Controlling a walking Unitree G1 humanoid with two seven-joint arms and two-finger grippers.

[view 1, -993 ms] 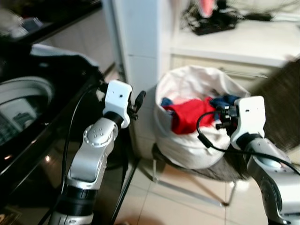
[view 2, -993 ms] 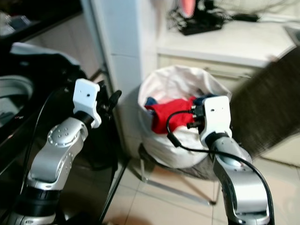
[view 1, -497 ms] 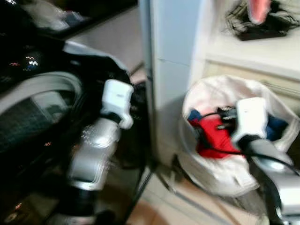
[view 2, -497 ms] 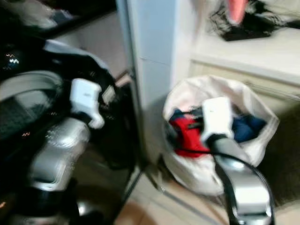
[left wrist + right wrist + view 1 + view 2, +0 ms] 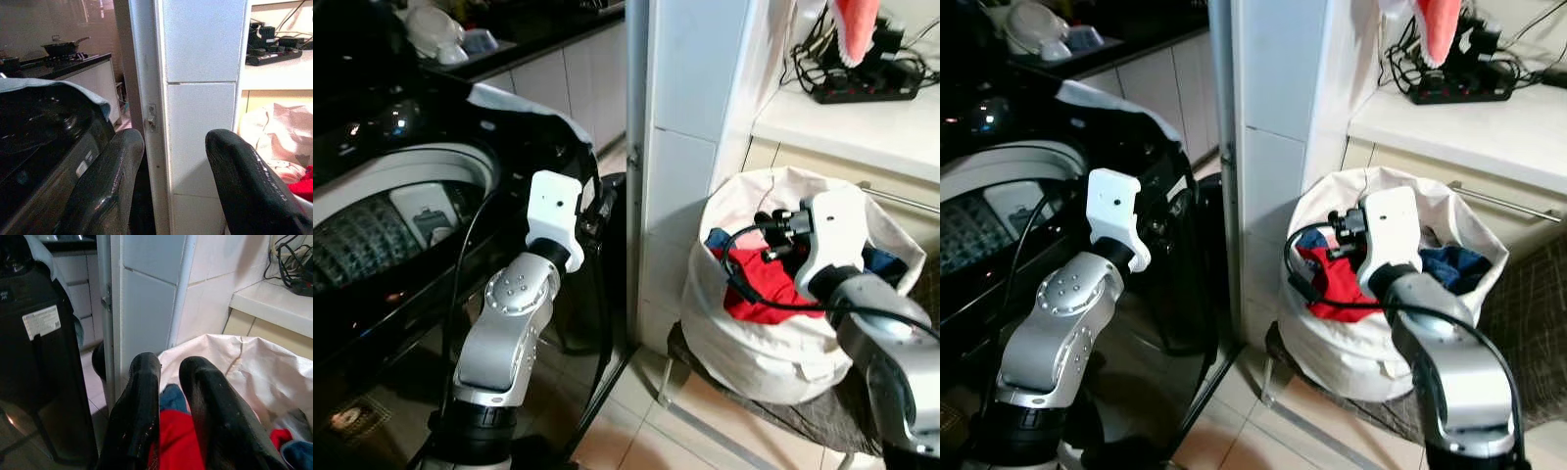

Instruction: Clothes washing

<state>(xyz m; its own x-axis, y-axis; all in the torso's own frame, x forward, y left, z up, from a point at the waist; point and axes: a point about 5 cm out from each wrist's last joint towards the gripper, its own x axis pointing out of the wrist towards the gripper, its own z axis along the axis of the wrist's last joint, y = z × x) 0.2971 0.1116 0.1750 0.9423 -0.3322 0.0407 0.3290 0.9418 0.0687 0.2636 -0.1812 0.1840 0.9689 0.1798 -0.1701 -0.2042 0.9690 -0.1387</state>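
Hovering over laundry: right gripper (image 5: pixel 168 401), 2 black fingers (image 5: pixel 139 416) nearly together with a narrow gap, nothing clamped between them, tips just above the clothes.
Task item: red garment (image 5: pixel 759 289), directly beneath and ahead of the right gripper, lying on top of the pile; cannot tell whether the fingertips touch it.
Container: white laundry bag (image 5: pixel 773 343), mouth open wide around the right gripper, seated on a low chair (image 5: pixel 773 406) with a woven seat.
Other clothes: blue garment (image 5: pixel 1449 264) in the bag, on the far side of the right gripper's wrist; another blue scrap (image 5: pixel 172 397) just past the fingertips.
Raised at chest height: left gripper (image 5: pixel 168 181), 2 fingers spread well apart, holding nothing.
Ahead of left gripper: white tiled pillar (image 5: pixel 200 98), seen through the gap between its fingers; bag and red garment off to its right-hand side.
Beside left gripper: black top-loading washing machine (image 5: pixel 401 245), on its left, lid up and drum (image 5: pixel 357 240) exposed; light blue-grey cloth (image 5: pixel 524 108) draped over the rear edge.
Beyond right gripper: white counter (image 5: pixel 847 122) above the bag, carrying a black power strip (image 5: pixel 862 88) with tangled cables.
Far beyond left gripper: stove (image 5: pixel 63 56) with a pan (image 5: pixel 63 46) on it.
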